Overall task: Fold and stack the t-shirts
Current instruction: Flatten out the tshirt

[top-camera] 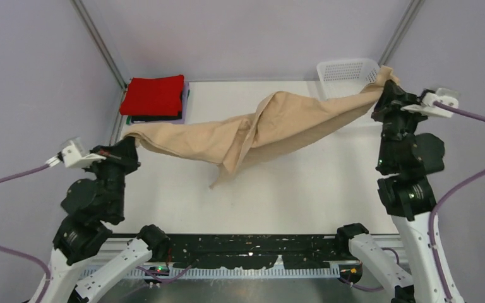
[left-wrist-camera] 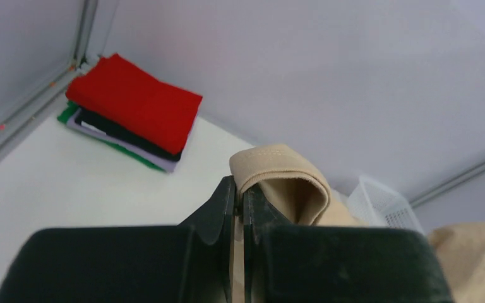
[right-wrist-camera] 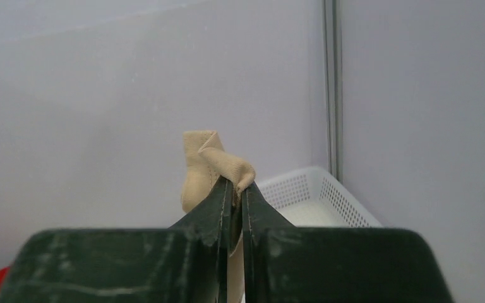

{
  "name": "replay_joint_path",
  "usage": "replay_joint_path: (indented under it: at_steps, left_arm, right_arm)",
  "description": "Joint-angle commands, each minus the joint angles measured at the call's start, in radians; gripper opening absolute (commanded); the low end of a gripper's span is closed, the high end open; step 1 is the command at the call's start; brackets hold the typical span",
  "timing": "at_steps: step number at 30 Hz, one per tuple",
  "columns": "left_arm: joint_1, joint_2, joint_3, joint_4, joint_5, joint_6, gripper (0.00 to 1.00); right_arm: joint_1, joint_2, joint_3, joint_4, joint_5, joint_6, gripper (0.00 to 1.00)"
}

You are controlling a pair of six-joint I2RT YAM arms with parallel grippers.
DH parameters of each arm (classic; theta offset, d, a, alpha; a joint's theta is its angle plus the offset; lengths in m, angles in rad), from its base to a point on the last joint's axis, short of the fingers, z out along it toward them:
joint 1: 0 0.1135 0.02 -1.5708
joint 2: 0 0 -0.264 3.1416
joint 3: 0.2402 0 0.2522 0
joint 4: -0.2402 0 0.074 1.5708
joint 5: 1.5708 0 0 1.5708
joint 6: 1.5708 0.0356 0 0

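A beige t-shirt (top-camera: 271, 126) hangs stretched and twisted above the table between both grippers. My left gripper (top-camera: 128, 146) is shut on its left end, where a hemmed edge (left-wrist-camera: 278, 167) sticks out past the fingertips. My right gripper (top-camera: 385, 91) is shut on its right end, a bunched corner (right-wrist-camera: 211, 164), beside the basket. A stack of folded shirts sits at the back left: red (top-camera: 155, 95) on top, then black, lavender and green (left-wrist-camera: 123, 136) beneath.
A white mesh basket (top-camera: 344, 72) stands at the back right corner, also in the right wrist view (right-wrist-camera: 316, 196). Enclosure walls and metal frame posts (top-camera: 98, 38) close in the back and sides.
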Motion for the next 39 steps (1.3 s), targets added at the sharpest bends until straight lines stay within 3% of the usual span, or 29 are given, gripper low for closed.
replay_joint_path:
  at_steps: [1, 9, 15, 22, 27, 28, 33, 39]
  left_arm:
    - [0.004, -0.095, 0.102, 0.081, -0.114, 0.150, 0.00]
    - [0.005, -0.196, 0.227, 0.069, -0.036, 0.223, 0.00]
    - [0.005, -0.199, 0.258, 0.024, -0.026, 0.189, 0.00]
    - [0.005, -0.092, 0.151, 0.021, -0.215, 0.135, 0.00]
    - [0.036, 0.110, 0.044, -0.102, -0.396, -0.030, 0.00]
    - [0.078, 0.153, 0.020, -0.122, -0.359, -0.064, 0.00]
    - [0.446, 0.404, -0.109, -0.052, 0.203, -0.126, 0.00]
    - [0.516, 0.770, -0.069, 0.028, 0.337, -0.129, 0.00]
  right_arm:
    - [-0.006, -0.115, 0.079, 0.053, 0.032, -0.059, 0.05]
    - [-0.007, -0.236, 0.188, -0.008, -0.080, -0.048, 0.05]
    - [-0.007, -0.165, 0.385, -0.123, -0.089, -0.060, 0.05]
    - [-0.007, 0.068, 0.452, -0.217, -0.076, -0.055, 0.05]
    - [-0.007, 0.247, 0.398, -0.204, -0.078, -0.040, 0.05]
    - [-0.008, 0.305, 0.384, -0.164, -0.081, -0.043, 0.05]
    - [-0.007, 0.561, 0.329, -0.080, -0.072, -0.035, 0.05]
    - [-0.013, 0.868, 0.367, -0.034, -0.121, 0.021, 0.05]
